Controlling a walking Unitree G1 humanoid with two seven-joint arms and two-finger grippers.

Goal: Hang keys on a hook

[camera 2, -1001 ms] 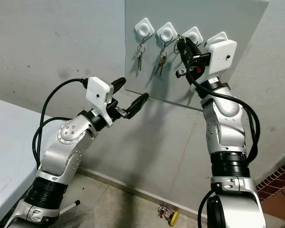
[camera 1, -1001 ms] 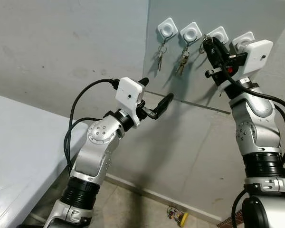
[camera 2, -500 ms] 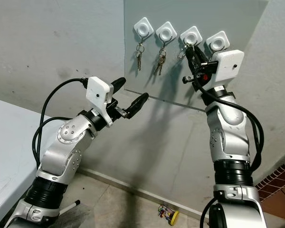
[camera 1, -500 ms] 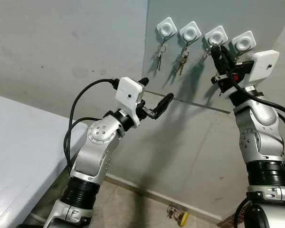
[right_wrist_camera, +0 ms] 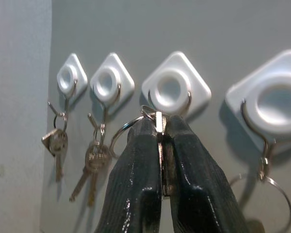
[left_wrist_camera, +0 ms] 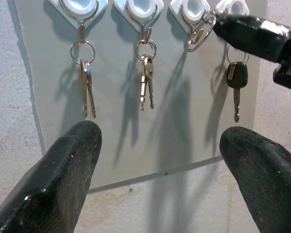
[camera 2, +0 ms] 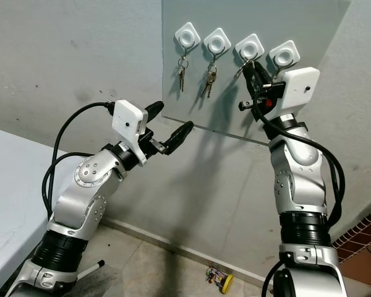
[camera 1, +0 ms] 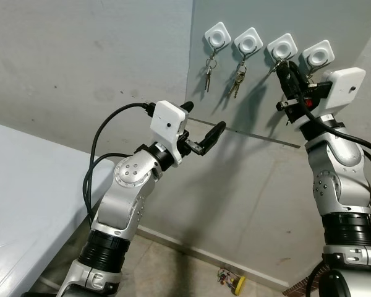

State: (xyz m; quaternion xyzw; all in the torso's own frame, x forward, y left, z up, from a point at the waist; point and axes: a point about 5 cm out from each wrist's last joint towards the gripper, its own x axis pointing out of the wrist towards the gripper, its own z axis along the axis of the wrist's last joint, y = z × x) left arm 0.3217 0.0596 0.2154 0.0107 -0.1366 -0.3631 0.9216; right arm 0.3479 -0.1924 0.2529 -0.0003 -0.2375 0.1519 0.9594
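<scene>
The right gripper [right_wrist_camera: 161,141], pinched tight on a key [right_wrist_camera: 159,127], holds it up at the 3rd of 4 white hooks [right_wrist_camera: 173,87] on a grey wall panel [camera 1: 340,25]. The key's ring [right_wrist_camera: 123,132] hangs just beside the fingertips, over that hook's wire. 2 key bunches hang on the hooks to the gripper's left, and a dark-headed key [left_wrist_camera: 236,80] on the hook to its right. The step in hand looks like threading; next, the ring must slip over the wire before release. The left gripper [camera 1: 201,131] waits spread wide, well below.

Four hooks [camera 1: 269,45] in a row
</scene>
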